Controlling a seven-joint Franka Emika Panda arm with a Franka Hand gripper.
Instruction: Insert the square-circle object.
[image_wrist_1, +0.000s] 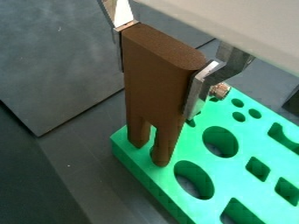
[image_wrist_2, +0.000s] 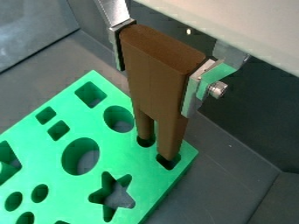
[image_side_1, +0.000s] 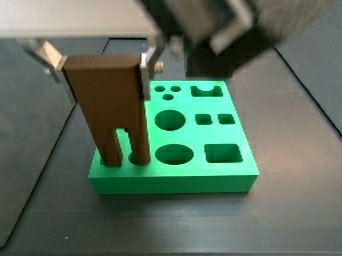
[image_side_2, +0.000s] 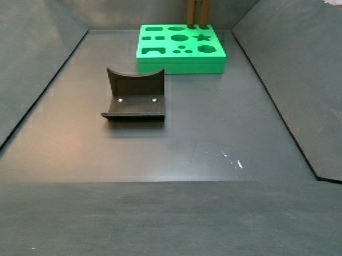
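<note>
Gripper (image_wrist_1: 158, 63) clamps the flat top of the square-circle object (image_wrist_1: 155, 83) between its silver plates, the smooth wood-brown block hanging straight below it, long axis upright. Directly beneath, the two parallel legs stand in two holes at a corner of the glossy green board (image_wrist_2: 52, 157); in a side view they seem partly sunk, so the remaining move looks like straight down. Far off lies a dark curved-notch block (image_side_2: 134, 95) on matte grey floor (image_side_2: 201, 160).
</note>
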